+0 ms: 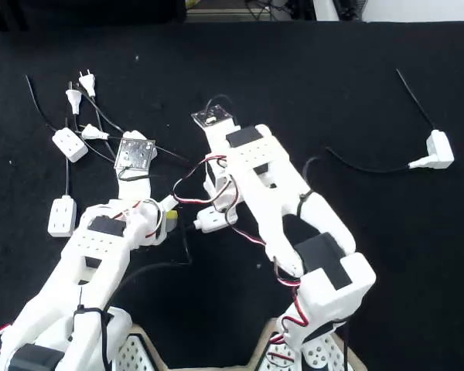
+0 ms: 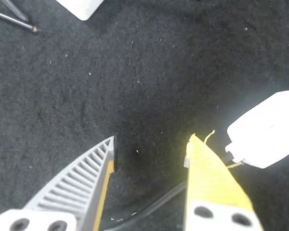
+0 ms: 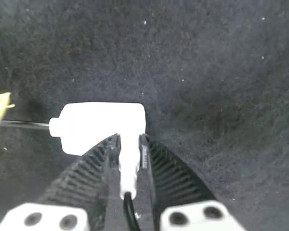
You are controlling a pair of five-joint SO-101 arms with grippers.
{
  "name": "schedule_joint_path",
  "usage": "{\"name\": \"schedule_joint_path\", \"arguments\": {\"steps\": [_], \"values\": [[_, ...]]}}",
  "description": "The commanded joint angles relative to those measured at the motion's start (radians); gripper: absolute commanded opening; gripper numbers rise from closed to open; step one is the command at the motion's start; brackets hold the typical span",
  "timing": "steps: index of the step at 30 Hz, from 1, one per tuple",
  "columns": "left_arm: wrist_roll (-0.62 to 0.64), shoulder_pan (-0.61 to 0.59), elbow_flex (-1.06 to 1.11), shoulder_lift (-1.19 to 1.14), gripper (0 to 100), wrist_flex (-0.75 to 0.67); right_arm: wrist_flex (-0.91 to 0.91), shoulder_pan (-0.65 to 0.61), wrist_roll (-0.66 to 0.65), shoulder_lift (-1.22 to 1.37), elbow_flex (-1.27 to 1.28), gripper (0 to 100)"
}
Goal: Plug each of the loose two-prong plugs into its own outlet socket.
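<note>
In the middle of the black worktop (image 1: 332,93), we see the right claw (image 3: 129,139) pinched narrow on the neck of a white plug (image 3: 101,127), whose lead runs back between the fingers toward the wrist. The left claw (image 2: 151,139) stands wide just beside it and holds nothing. Its yellow finger (image 2: 209,183) is close to the outlet socket that the plug meets, though we cannot tell whether they touch, and its ribbed white finger (image 2: 84,180) sits across a gap of bare cloth. A black cable (image 2: 149,208) lies on the worktop under that gap. From above, the right arm (image 1: 271,185) and its red and black wires lie over the held plug, so only one end of the outlet socket by it shows, and we cannot make out the plug's prongs. Toward the left side of the worktop lies an outlet socket (image 1: 62,216) and, beyond it, a second outlet socket (image 1: 69,144), each on a dark lead. Past them are three small plugs (image 1: 87,79) (image 1: 73,99) (image 1: 93,133), near one another, with their leads crossing. Well apart, at the far right, an outlet socket (image 1: 438,149) lies on its own with a plug in it and two black leads trailing from them. In the left wrist view a white piece (image 2: 82,6) is cut off at the edge, and we cannot tell what it is.
</note>
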State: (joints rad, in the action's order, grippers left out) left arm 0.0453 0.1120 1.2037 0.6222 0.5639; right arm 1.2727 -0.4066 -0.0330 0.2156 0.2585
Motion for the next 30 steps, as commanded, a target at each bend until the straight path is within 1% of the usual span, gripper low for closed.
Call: {"name": "schedule_joint_path", "arguments": {"steps": [1,4,6,11,15,17,19,22,26,30], "values": [[0.009,-0.016,-0.019,0.031,24,-0.006,-0.017,-0.006,-0.006,-0.012,-0.012,4.9],[0.095,-0.102,-0.041,0.031,24,0.003,-0.017,-0.043,-0.003,-0.013,-0.012,15.8],[0.149,-0.174,-0.065,0.031,24,0.029,-0.017,-0.063,-0.006,-0.015,-0.015,19.4],[0.258,-0.321,-0.101,0.031,24,0.051,-0.017,-0.078,0.0,-0.07,-0.039,15.0],[0.33,-0.432,-0.122,0.029,24,0.046,0.021,-0.077,-0.006,-0.157,-0.058,14.9],[0.37,-0.467,-0.122,0.029,24,0.044,0.052,-0.078,-0.02,-0.197,-0.074,15.0],[0.399,-0.49,-0.122,0.029,24,0.044,0.069,-0.092,-0.08,-0.229,-0.079,17.5],[0.408,-0.496,-0.122,0.028,24,0.044,0.071,-0.126,-0.16,-0.263,-0.073,24.3],[0.408,-0.496,-0.122,0.026,24,0.043,0.071,-0.161,-0.365,-0.272,-0.071,29.1],[0.408,-0.522,-0.122,0.028,24,0.043,0.071,-0.163,-0.595,-0.272,-0.048,27.9]]}}
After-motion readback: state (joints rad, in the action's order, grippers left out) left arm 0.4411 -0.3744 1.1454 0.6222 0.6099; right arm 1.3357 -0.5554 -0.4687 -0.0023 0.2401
